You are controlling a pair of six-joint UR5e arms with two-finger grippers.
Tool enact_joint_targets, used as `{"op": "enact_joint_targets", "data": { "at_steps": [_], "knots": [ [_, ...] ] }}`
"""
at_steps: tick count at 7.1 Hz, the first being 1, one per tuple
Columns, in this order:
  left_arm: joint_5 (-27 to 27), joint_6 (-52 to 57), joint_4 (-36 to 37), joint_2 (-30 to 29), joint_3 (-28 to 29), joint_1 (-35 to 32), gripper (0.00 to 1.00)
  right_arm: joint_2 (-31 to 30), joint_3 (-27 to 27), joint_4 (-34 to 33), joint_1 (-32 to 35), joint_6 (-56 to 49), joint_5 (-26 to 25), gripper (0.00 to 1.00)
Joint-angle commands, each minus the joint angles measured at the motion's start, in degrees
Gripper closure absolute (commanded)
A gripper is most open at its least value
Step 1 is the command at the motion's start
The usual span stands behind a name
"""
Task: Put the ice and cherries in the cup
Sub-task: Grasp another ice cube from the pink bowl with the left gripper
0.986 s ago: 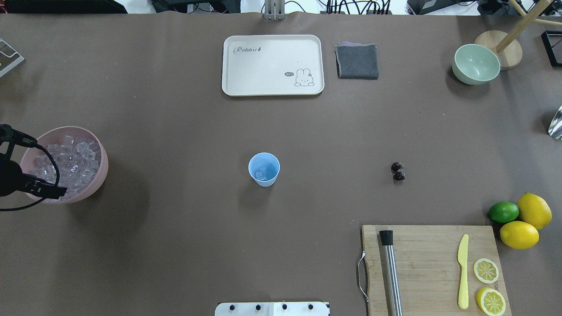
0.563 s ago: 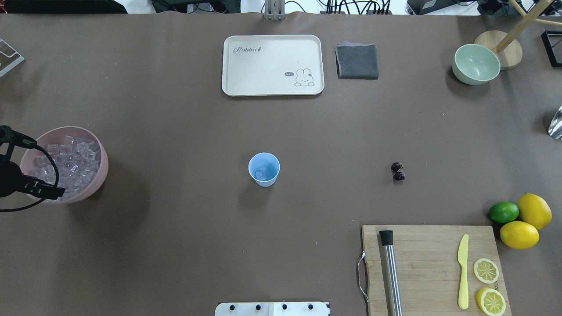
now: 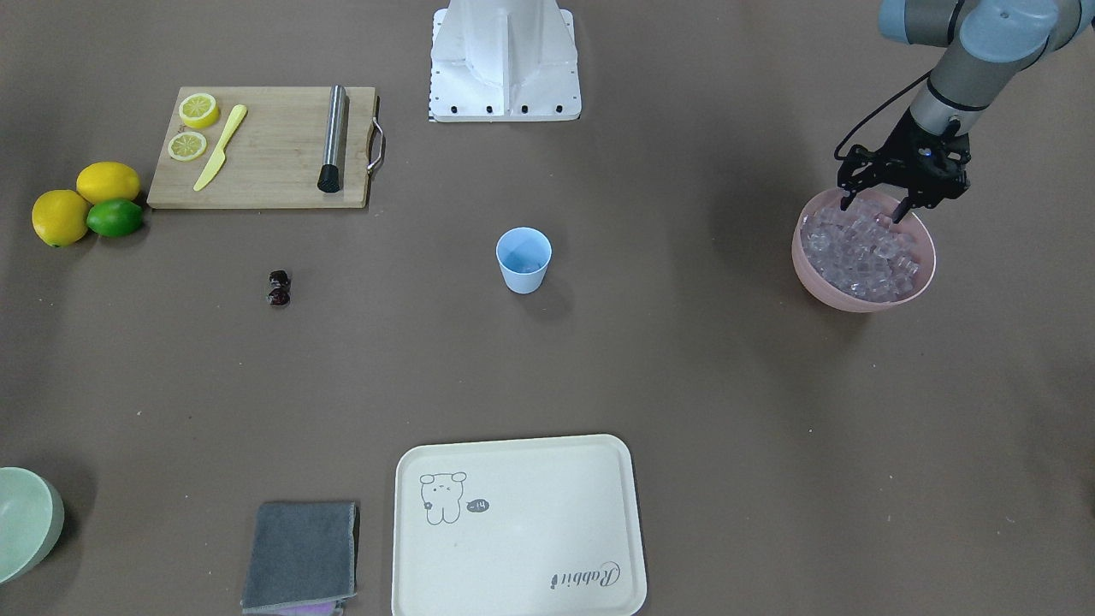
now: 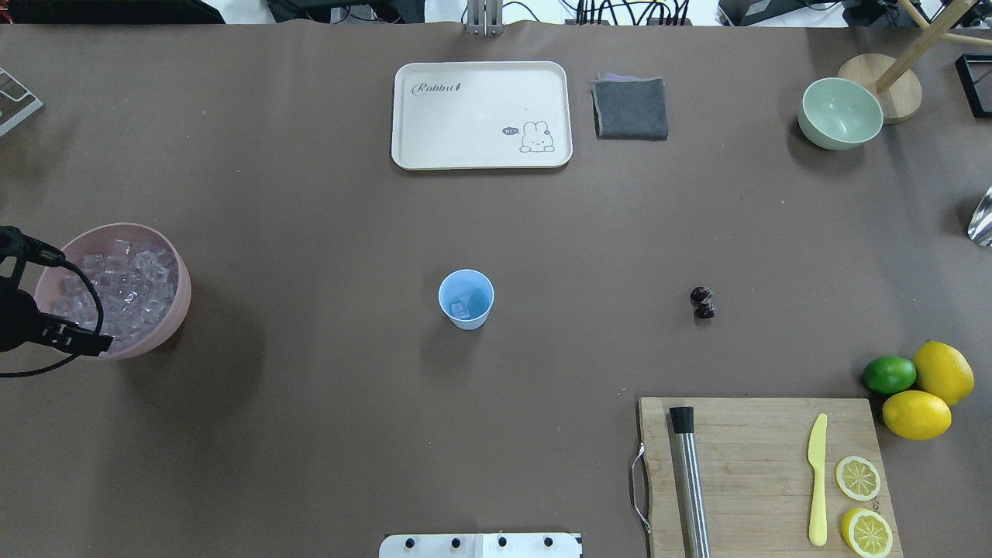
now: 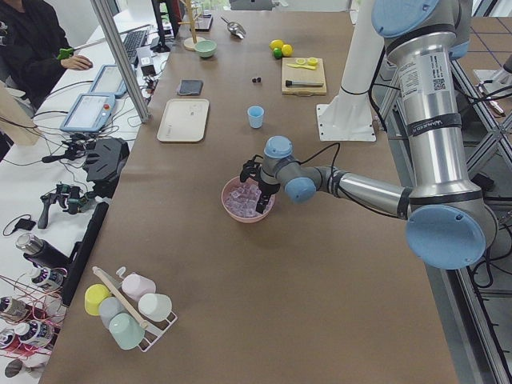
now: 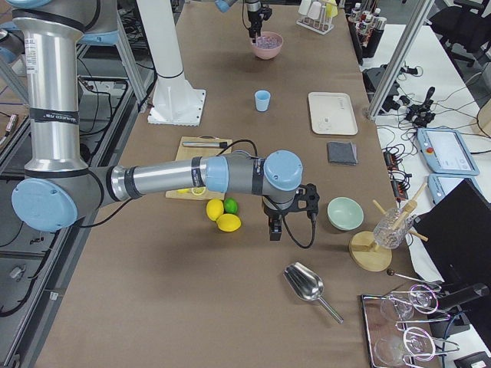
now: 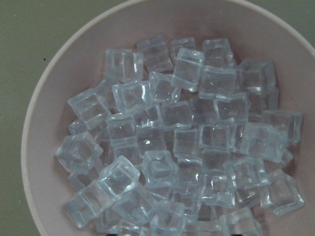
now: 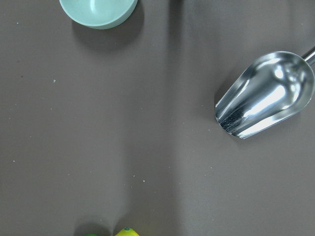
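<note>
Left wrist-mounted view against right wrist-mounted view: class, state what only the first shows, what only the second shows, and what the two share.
Only the left wrist-mounted view shows the ice, many clear cubes heaped in the pink bowl. Only the right wrist-mounted view shows the metal scoop, part of the pale green bowl at the top edge, and slivers of a lemon and a lime at the bottom edge. Both show the brown table.

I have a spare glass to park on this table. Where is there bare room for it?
The widest bare patch lies between the pink bowl and the cup. It is also bare between the cup and the tray, and between the cup and the cherries. The corner with the cutting board, lemons and lime is crowded. The left gripper hangs over the pink bowl.
</note>
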Motion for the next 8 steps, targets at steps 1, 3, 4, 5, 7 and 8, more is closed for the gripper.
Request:
{"op": "enact_joint_targets", "data": {
  "at_steps": [1,3,4,5,7,8],
  "knots": [
    [0.04,0.01,-0.07,0.42,0.03,0.6,0.19,0.12,0.0,0.0,0.0,0.0,-0.07,0.0],
    [-0.05,0.1,-0.07,0.5,-0.06,0.6,0.23,0.12,0.0,0.0,0.0,0.0,-0.07,0.0],
    [0.04,0.1,-0.07,0.5,-0.06,0.6,0.25,0.12,0.09,0.0,0.0,0.0,-0.07,0.0],
    [0.04,0.1,-0.07,0.5,-0.06,0.6,0.33,0.12,0.09,0.0,0.0,0.0,-0.07,0.0],
    [0.04,0.01,-0.07,0.5,0.03,1.04,0.53,0.12,0.09,0.0,0.0,0.0,-0.07,0.0],
    [0.04,0.01,-0.07,0.5,-0.06,1.13,0.68,0.12,0.09,0.0,0.0,0.0,-0.07,0.0]
  ]
}}
